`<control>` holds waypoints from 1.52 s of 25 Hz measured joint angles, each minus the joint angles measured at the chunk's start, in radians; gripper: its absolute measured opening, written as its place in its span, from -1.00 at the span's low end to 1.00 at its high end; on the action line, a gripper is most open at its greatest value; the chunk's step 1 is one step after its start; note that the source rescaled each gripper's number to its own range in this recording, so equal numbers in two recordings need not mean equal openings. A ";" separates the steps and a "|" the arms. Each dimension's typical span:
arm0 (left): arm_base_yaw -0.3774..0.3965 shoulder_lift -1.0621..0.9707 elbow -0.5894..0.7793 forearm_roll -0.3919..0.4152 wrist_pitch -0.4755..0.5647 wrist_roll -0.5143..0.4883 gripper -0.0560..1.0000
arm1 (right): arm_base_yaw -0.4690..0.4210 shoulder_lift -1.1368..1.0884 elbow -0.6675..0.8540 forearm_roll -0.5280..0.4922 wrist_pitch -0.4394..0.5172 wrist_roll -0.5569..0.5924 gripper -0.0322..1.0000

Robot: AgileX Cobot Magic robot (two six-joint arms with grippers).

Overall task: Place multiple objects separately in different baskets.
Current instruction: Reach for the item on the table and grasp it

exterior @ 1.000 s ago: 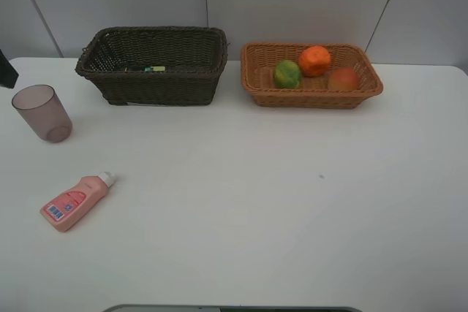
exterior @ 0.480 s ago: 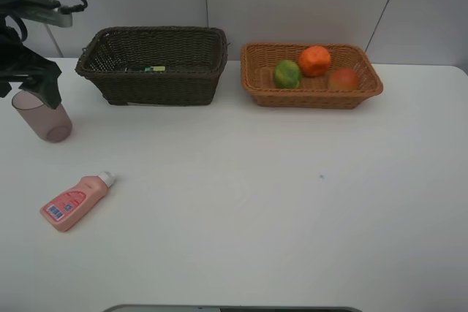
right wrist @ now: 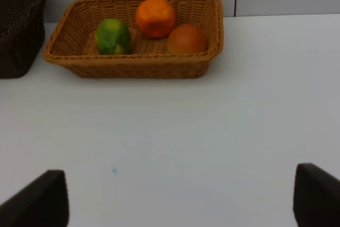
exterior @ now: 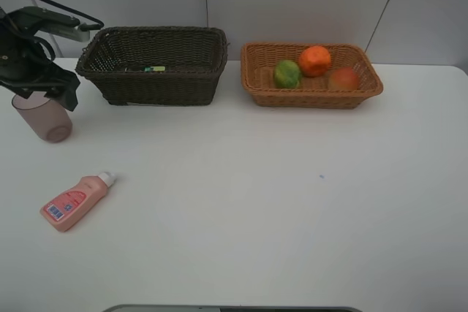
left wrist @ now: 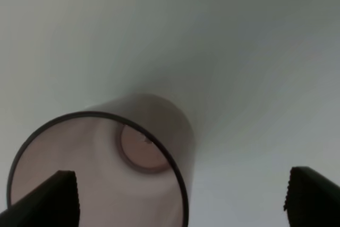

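Baskets stand side by side at the far edge of the white table (exterior: 292, 210): the dark brown basket (exterior: 153, 71) on the left, deeper, with steep woven walls, and the light orange-tan basket (exterior: 311, 89) on the right, shallower and flared. In the tan one lie three fruits close together: a green-yellow oval fruit (exterior: 287, 74) at the left, an orange tangerine (exterior: 314, 61) behind the middle, and a red-orange round fruit (exterior: 343, 79) at the right. Inside the dark basket only a small green and dark shape (exterior: 150, 69) shows near the bottom; what it is cannot be told

A translucent mauve cup (exterior: 44, 115) stands upright at the far left of the table, mouth up, tapering to a narrower base. The left gripper (left wrist: 180, 198) hangs right above it with jaws spread wide and nothing between them; in the wrist view the cup's rim lies near one fingertip, apart from it

A pink white-capped bottle (exterior: 73, 202) lies on its side nearer and left, cap pointing towards the far right, with a red and blue label

The right gripper (right wrist: 180, 195) shows only in its wrist view, jaws wide apart and empty, over bare table on the near side of the tan basket
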 joint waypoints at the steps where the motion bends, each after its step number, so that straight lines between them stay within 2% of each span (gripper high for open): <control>1: 0.000 0.008 0.000 0.000 -0.010 0.000 0.98 | 0.000 0.000 0.000 0.000 0.000 0.000 0.79; 10: 0.000 0.063 0.000 0.002 -0.073 0.000 0.98 | 0.000 0.000 0.000 0.000 0.000 0.000 0.79; 26: -0.007 0.157 0.000 -0.008 -0.087 0.000 0.98 | 0.000 0.000 0.000 0.000 0.000 0.000 0.79; 28: -0.007 0.157 0.000 -0.008 -0.087 0.000 0.90 | 0.000 0.000 0.000 0.000 0.000 0.000 0.79; 31: -0.007 0.157 0.000 -0.008 -0.086 0.000 0.50 | 0.000 0.000 0.000 0.000 0.000 0.000 0.79; 32: -0.007 0.157 0.000 -0.008 -0.086 0.000 0.23 | 0.000 0.000 0.000 0.000 0.000 0.000 0.79; 33: -0.007 0.157 0.000 -0.008 -0.086 0.000 -0.19 | 0.000 0.000 0.000 0.000 0.000 0.000 0.79; 35: -0.007 0.157 0.000 -0.008 -0.086 0.000 -0.65 | 0.000 0.000 0.000 0.000 0.000 0.000 0.79; 37: -0.007 0.157 0.000 -0.008 -0.086 0.000 -0.89 | 0.000 0.000 0.000 0.000 0.000 0.000 0.79; 38: -0.007 0.157 0.000 -0.008 -0.086 0.000 -0.89 | 0.000 0.000 0.000 0.000 0.000 0.000 0.79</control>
